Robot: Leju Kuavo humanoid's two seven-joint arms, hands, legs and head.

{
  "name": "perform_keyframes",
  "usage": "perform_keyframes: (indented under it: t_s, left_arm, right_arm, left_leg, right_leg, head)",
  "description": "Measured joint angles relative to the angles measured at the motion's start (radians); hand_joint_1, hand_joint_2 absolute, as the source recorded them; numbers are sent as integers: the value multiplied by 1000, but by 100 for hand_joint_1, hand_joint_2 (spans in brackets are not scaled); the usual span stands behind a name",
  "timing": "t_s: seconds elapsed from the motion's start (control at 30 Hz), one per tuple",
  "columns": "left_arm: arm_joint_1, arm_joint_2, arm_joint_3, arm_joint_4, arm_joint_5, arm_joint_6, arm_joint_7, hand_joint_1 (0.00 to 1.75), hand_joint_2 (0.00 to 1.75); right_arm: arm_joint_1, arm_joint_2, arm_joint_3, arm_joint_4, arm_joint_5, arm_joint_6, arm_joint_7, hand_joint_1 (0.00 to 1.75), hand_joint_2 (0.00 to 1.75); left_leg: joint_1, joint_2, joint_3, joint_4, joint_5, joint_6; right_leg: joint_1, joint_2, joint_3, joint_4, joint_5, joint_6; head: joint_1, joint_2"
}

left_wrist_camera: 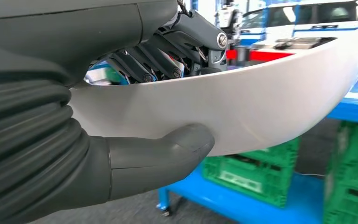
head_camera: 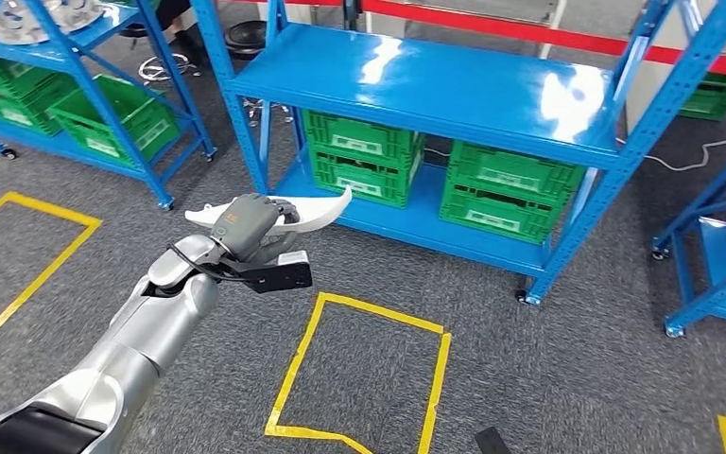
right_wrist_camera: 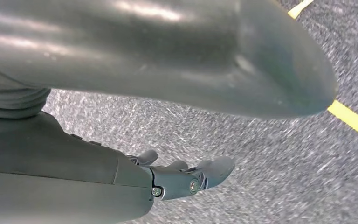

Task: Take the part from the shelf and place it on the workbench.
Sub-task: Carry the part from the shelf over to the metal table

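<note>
A: Holding, yes. Left hand (head_camera: pixel 246 225) grips the white part (head_camera: pixel 317 210), a long curved shell, carried in the air out in front of the robot, fingers over the top edge, thumb (left_wrist_camera: pixel 168 151) pressed under the belly.

B: Right hand?

A: Right hand (right_wrist_camera: pixel 186 179) hangs over the grey floor (right_wrist_camera: pixel 261 158), nothing in it, fingers open; released, not clenched.

B: Step?

A: Pick looks done, I'd judge. Carry stage. No workbench visible, so the next move calls for turning or walking to find it, keeping the part level.

B: Surroundings?

A: At 12 o'clock from the hand, a blue shelf (head_camera: pixel 435 85), top deck bare and glossy. Green crates (head_camera: pixel 364 156) on its lower deck at 1 to 2 o'clock. Second blue rack (head_camera: pixel 104 57) at 10 o'clock with more green crates. Yellow tape box (head_camera: pixel 359 374) on the floor at 5 o'clock.

B: Obstacles?

A: Shelf posts, probably; the part's long tip could clip one on a turn.
</note>
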Motion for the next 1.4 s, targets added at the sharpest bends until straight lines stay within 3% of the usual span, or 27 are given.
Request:
perform_keyframes:
  t_s: [0.1,0.17,0.23,0.3,0.37,0.4,0.43,0.47,0.53,0.57,0.63,0.67,0.73,0.8,0.87,0.93,0.97,1.03,1.1,1.13,1.17,1.23,1.3,1.37,1.4]
  left_arm:
    - [-2,2,0,-5,0,-1,2,171,175]
    - [-2,3,0,-9,1,0,3,171,175]
    - [0,9,0,-10,2,0,3,171,175]
    - [1,14,0,-11,2,0,5,171,175]
    - [6,15,0,-12,2,3,6,171,175]
    - [11,15,0,-11,2,5,6,171,175]
    - [17,16,0,-11,1,6,6,171,175]
    - [23,18,0,-11,1,7,6,171,175]
    - [29,21,0,-11,1,8,6,171,175]
    - [30,21,0,-12,1,9,6,171,175]
    - [29,21,0,-13,1,9,6,171,175]
    - [30,22,0,-13,1,10,6,171,175]
    - [32,28,0,-14,0,10,6,171,175]
    - [31,34,0,-14,0,10,6,171,175]
    - [30,35,0,-14,-1,10,6,171,175]
    - [34,35,0,-14,-1,11,6,171,175]
    - [37,36,0,-14,-1,13,6,171,175]
    - [40,38,0,-14,2,17,4,171,175]
    - [39,42,1,-16,5,20,3,171,175]
    - [40,43,1,-16,6,24,4,171,175]
    - [40,45,2,-17,6,27,6,171,175]
    - [43,50,4,-16,9,35,10,171,175]
    - [43,55,9,-17,26,39,6,171,175]
    - [47,54,19,-19,49,42,-1,171,175]
    - [52,54,25,-20,56,46,-1,171,175]
  right_arm:
    - [-1,0,0,0,0,0,0,0,0]
    - [-3,0,0,0,2,2,1,0,0]
    - [-4,0,0,0,4,3,2,0,0]
    - [-5,0,0,0,5,4,3,0,0]
    - [-2,0,0,0,7,6,4,0,0]
    - [0,0,0,0,8,6,5,0,0]
    - [1,-1,0,0,9,6,5,0,0]
    - [1,-1,0,0,10,6,5,0,0]
    - [2,-1,0,0,12,6,5,0,0]
    - [2,-1,0,0,12,6,5,0,0]
    - [1,-1,0,0,12,7,5,0,0]
    - [0,-1,0,0,12,7,5,0,0]
    - [-1,0,0,0,13,7,5,0,0]
    - [-2,1,0,0,13,7,4,0,0]
    - [0,1,0,0,13,7,4,0,0]
    - [2,0,0,0,13,7,5,0,0]
    - [2,0,0,0,12,7,4,0,0]
    - [1,0,-1,0,9,6,4,0,0]
    - [0,0,-1,0,6,6,4,0,0]
    - [0,0,-1,0,4,6,5,0,0]
    - [-1,0,-2,0,2,6,6,0,0]
    - [-3,1,-3,0,-2,6,6,0,0]
    - [-6,1,-5,0,-6,5,6,0,0]
    - [-5,1,-8,0,-6,4,5,0,0]
    - [-5,1,-9,0,-5,4,6,0,0]
  left_leg:
    - [-6,56,108,-191,60,11]
    - [-12,58,115,-218,63,23]
    - [-11,33,111,-223,73,35]
    - [-6,12,107,-229,85,47]
    - [-3,-11,99,-229,92,53]
    - [-3,-25,95,-228,94,54]
    - [-3,-39,92,-225,95,54]
    - [-4,-54,89,-221,96,53]
    - [-2,-84,85,-213,96,49]
    - [-2,-97,81,-209,96,45]
    - [-2,-123,73,-204,99,32]
    - [-1,-135,69,-206,103,24]
    - [1,-149,62,-210,108,11]
    - [-2,-101,41,-173,85,2]
    - [-3,-35,-10,-62,24,-5]
    - [-1,-13,-58,47,-18,-9]
    - [0,-9,-60,59,-15,-10]
    - [1,5,-8,-27,36,-7]
    - [-7,49,64,-156,76,3]
    - [-11,63,83,-194,83,10]
    - [-16,68,88,-210,83,17]
    - [-16,41,86,-216,89,31]
    - [-11,17,88,-223,97,44]
    - [-7,-7,88,-226,101,52]
    - [-7,-21,88,-226,102,53]
  right_leg:
    - [5,-32,-1,7,-1,9]
    - [8,-51,-1,7,1,21]
    - [6,-59,-1,8,-1,33]
    - [2,-14,-19,54,-38,43]
    - [0,45,-70,174,-107,47]
    - [1,58,-97,238,-133,47]
    - [2,63,-113,276,-143,47]
    - [3,66,-112,277,-133,45]
    - [0,83,-58,173,-72,41]
    - [-3,107,-24,108,-50,40]
    - [-5,140,13,31,-34,36]
    - [-4,143,15,25,-38,33]
    - [-4,117,17,20,-32,20]
    - [-6,92,20,13,-26,5]
    - [-2,65,20,11,-25,-3]
    - [1,35,19,11,-26,-5]
    - [1,20,19,11,-27,-6]
    - [2,-8,21,12,-28,-4]
    - [5,-32,24,13,-32,2]
    - [8,-42,25,13,-33,6]
    - [11,-54,26,12,-34,11]
    - [11,-71,28,11,-36,23]
    - [6,-29,18,40,-61,33]
    - [3,39,-27,144,-118,39]
    - [3,55,-58,210,-145,40]
  head:
    - [1,0]
    - [2,0]
    - [2,0]
    - [3,0]
    - [5,0]
    - [6,0]
    - [6,0]
    - [6,0]
    - [6,0]
    - [6,0]
    - [6,0]
    - [6,0]
    - [6,0]
    - [-1,0]
    - [-7,0]
    - [-8,0]
    - [-8,0]
    - [-8,0]
    - [-8,0]
    - [-7,0]
    - [-6,0]
    - [-5,0]
    - [-4,0]
    - [0,0]
    - [2,0]
